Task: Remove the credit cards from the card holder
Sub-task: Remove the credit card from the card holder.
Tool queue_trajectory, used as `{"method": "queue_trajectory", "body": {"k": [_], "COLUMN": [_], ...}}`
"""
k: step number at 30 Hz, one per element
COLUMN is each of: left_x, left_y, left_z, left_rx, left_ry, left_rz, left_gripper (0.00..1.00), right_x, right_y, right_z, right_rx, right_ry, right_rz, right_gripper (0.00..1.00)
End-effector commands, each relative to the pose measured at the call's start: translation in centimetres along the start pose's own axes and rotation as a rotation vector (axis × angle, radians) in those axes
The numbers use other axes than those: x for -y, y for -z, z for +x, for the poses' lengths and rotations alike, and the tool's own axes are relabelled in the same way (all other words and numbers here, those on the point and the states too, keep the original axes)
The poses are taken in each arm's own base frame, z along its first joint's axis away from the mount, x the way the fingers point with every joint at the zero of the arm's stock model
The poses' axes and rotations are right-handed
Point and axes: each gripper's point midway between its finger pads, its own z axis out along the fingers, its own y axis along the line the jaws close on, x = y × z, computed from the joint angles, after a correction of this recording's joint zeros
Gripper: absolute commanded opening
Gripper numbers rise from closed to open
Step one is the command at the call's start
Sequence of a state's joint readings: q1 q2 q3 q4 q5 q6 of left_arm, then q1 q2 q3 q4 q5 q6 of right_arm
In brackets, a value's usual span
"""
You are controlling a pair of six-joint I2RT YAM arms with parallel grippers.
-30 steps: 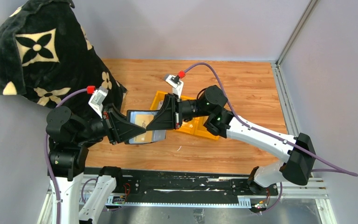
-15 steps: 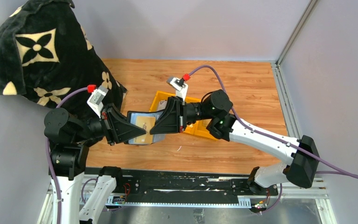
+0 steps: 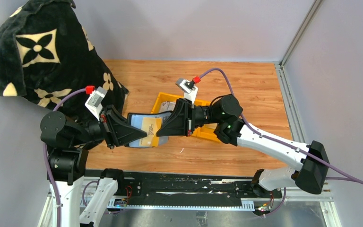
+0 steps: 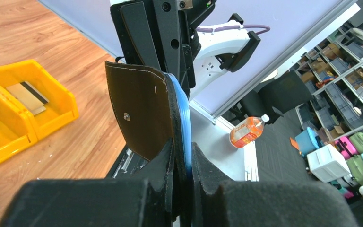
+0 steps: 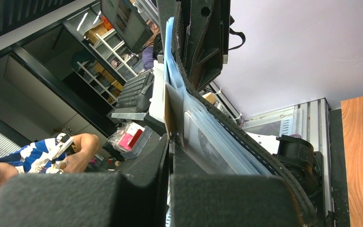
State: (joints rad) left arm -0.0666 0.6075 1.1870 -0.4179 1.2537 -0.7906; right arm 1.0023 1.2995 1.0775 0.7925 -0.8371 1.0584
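The black card holder [image 3: 138,128] is held up above the table, open, with clear blue-tinted sleeves. My left gripper [image 3: 131,133] is shut on its left end; the left wrist view shows its brown flap [image 4: 142,106] and blue sleeve edge [image 4: 185,118] between my fingers. My right gripper [image 3: 163,128] is shut on a tan credit card [image 3: 150,127] that sticks partly out of the holder. In the right wrist view the card's thin edge [image 5: 168,118] is pinched between my fingers, next to the sleeves [image 5: 208,142]. Another card with a dark stripe [image 4: 27,94] lies in the yellow bin.
A yellow three-compartment bin [image 3: 203,133] sits on the wooden table under my right arm; it also shows in the left wrist view [image 4: 52,113]. A big black plush bag with cream flowers [image 3: 42,56] fills the back left corner. Grey walls close the back and right.
My right gripper has moved right with the tan card, which now sticks further out of the holder. My left arm has drawn the holder slightly left.
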Motion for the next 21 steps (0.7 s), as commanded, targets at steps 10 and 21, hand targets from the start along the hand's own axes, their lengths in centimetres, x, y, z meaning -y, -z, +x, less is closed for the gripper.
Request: {"method": "queue_trajectory", "body": {"k": [10,21], "left_x": [1.7,1.0], "left_y": [0.3,0.2], "left_z": [-0.4,-0.2], "left_rx": [0.007,0.003], "left_ry": [-0.064,-0.077], "left_rz": [0.027,0.008], "left_gripper": [0.00,0.00], "right_x": [-0.7,-1.8], "right_y": [-0.6,-1.0], "right_z": [-0.9,-2.0], "right_rx": [0.012,0.030], "right_ry": [0.018,0.022], "right_rz": [-0.012,-0.034], "right_gripper": [0.32,0.07]}}
